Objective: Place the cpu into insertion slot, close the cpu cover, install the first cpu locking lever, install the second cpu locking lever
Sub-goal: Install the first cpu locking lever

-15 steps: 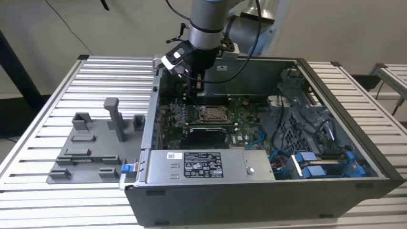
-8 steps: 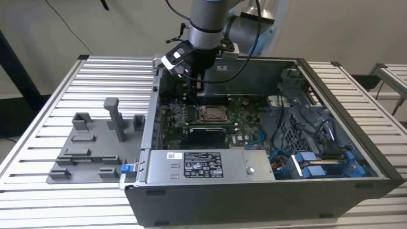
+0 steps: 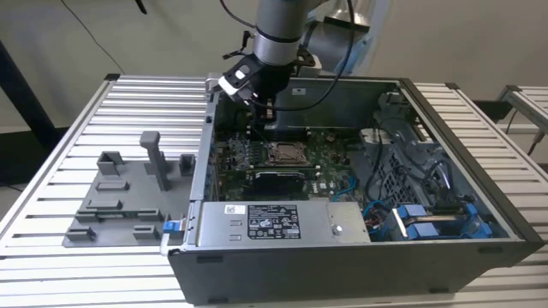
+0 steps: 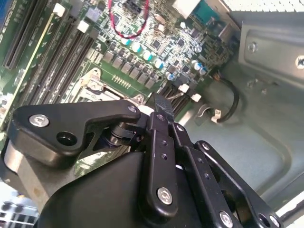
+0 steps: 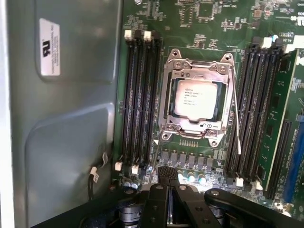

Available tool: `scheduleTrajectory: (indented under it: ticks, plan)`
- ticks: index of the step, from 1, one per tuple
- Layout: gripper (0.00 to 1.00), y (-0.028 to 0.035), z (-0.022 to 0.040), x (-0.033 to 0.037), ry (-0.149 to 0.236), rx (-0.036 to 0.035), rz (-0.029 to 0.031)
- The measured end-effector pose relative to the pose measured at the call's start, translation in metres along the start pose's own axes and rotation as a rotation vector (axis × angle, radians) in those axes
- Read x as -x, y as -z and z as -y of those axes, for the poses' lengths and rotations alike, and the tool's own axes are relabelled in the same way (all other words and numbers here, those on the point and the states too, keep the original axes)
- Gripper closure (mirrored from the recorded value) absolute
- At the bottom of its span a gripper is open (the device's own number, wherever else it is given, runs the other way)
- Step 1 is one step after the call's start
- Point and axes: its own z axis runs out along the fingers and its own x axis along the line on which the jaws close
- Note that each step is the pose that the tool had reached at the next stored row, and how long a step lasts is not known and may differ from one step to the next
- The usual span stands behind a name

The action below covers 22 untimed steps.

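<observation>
Exterior view first: we see a counter (image 3: 60, 135) of pale ribbed metal slats carrying an open grey computer case (image 3: 342, 269), with a grey moulded fixture (image 3: 120, 205) lying at the exterior view's left. Inside the case lies a green circuit board (image 3: 330, 144), and a grey metal box (image 3: 274, 221) with a white label sits along its near edge. In the first wrist view, long black memory slots (image 5: 140, 95) flank the insertion slot (image 5: 169, 127), a square socket with a shiny silver rim. The cpu cover (image 5: 199, 66), a thin silver frame plate, lies flat down over the socket, and through its window shows the cpu (image 5: 197, 98), a flat square with a matte silvery-beige top, seated in place. A thin wire lever (image 5: 236, 123) runs along one side of the frame; we cannot tell whether it is latched. The tool (image 5: 167, 174), black and jointed, hangs above the board just beside the socket, over a row of small round capacitors (image 5: 190, 176), apart from the cpu, its fingers drawn narrow together with nothing between them.
</observation>
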Motion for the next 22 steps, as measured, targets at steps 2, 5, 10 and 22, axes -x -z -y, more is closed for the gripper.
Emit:
scheduleTrajectory:
  ticks: [2,5,10,22]
  plan:
    - [0.89,0.0011,0.0000,-0.0002,0.029,0.0026,0.0033]
    - [0.89,0.0012,0.0015,-0.0003,0.057,0.0095,0.0073]
    - [0.89,0.0009,0.0041,-0.0009,0.066,0.0085,0.0081]
    - [0.89,0.0007,0.0041,-0.0009,0.278,-0.0135,0.0295]
